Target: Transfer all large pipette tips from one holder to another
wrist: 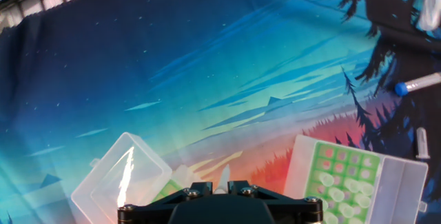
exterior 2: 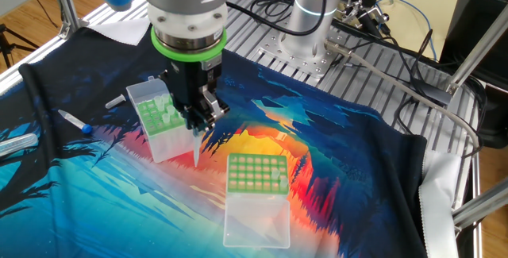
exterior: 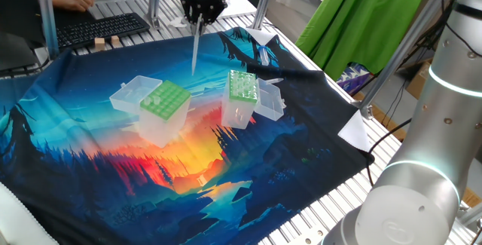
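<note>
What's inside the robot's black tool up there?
The tool pinches one long, whitish pipette tip that hangs straight down over the painted cloth, between the two green-topped boxes. The tip's top end is hidden between the fingers.

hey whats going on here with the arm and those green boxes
A single robot arm is moving pipette tips between two clear boxes with green tops on a printed cloth. Its gripper points straight down, shut on one long translucent tip that hangs in the air, above and between the boxes. The wide-holed light-green box and the narrower, finely dotted box both sit with lids open. The tip is not yet in either box.
</note>
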{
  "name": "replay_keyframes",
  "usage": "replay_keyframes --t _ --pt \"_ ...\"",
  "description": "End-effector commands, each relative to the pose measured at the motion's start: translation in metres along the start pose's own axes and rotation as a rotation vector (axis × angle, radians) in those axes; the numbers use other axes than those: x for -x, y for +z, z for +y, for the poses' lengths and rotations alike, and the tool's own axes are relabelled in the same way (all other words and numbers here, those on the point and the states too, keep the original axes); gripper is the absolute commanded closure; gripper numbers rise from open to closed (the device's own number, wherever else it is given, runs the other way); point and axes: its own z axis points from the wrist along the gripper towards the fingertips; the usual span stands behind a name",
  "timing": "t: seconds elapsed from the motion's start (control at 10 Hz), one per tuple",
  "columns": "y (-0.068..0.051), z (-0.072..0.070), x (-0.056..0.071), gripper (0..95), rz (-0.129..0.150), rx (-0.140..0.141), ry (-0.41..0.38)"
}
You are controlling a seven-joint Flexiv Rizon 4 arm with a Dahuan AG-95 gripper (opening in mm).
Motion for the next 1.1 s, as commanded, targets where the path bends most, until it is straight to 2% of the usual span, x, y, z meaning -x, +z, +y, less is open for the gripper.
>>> replay_keyframes --t 0.1,0.2,0.4,0.7,0.9,1.1 --pt "0.000 0.000 0.000 95.0 0.001 -0.001 0.011" --pt "0.000 0.000 0.000 95.0 0.009 -0.013 -0.002" --pt "-0.001 -0.001 0.000 95.0 0.019 -0.019 -0.021" --pt "-0.012 -0.028 0.007 95.0 0.035 -0.019 -0.082" --pt "-0.018 -0.044 0.006 95.0 0.043 -0.020 -0.114" --pt "-0.028 -0.072 0.003 95.0 0.048 -0.009 -0.157"
